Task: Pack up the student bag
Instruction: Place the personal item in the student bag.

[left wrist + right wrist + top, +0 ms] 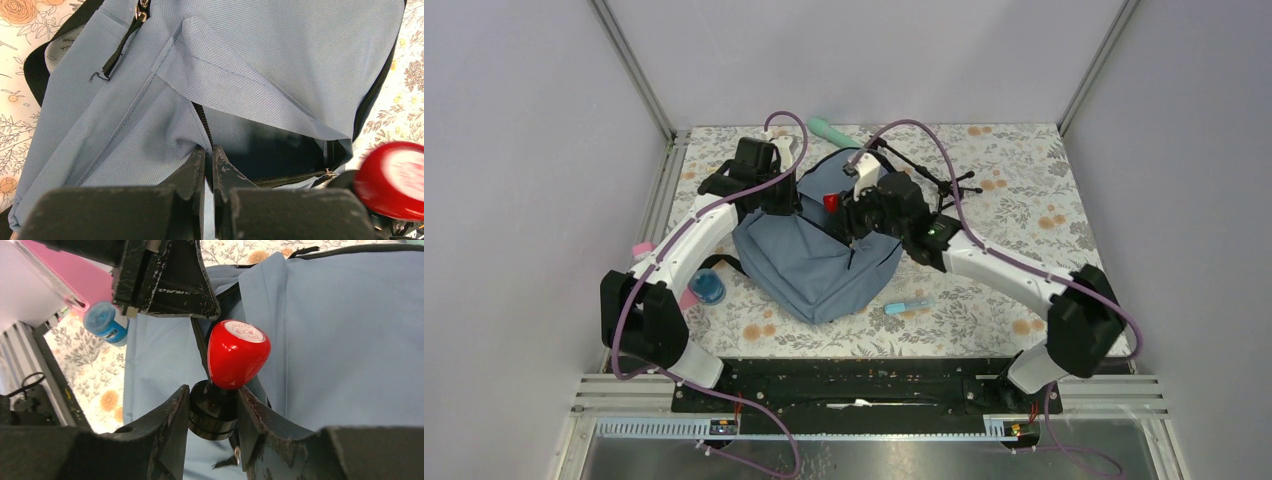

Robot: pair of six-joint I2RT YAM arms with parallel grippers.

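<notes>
The right fingers (167, 422) clamp a red-topped stamp (236, 356), its knob pointing at the open pocket (270, 156) just beyond. The left fingers (192, 172) pinch the zipper edge of the student bag (809, 268), which lies on the tabletop (1024, 200).

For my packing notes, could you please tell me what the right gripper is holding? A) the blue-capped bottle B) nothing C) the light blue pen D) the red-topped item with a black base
D: the right gripper clamps the black base of the red-topped item, above the student bag.
</notes>
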